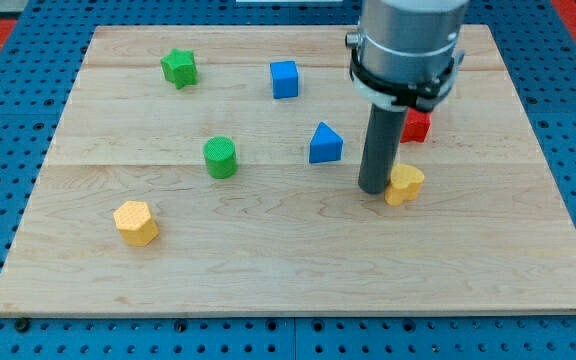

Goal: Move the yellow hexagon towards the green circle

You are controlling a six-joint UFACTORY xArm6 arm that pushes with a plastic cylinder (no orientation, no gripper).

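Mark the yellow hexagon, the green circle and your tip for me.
yellow hexagon (pixel 135 222): camera view, on its top face.
green circle (pixel 220 156): camera view, on its round top face.
my tip (pixel 373 189): camera view, at the rod's very end, beside the yellow heart-like block (pixel 406 183).

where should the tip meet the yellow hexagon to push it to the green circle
Press the yellow hexagon on its lower-left flat side, coming from the view's bottom left: the green circle lies up and right of it. My tip now sits far right, beside the yellow heart.
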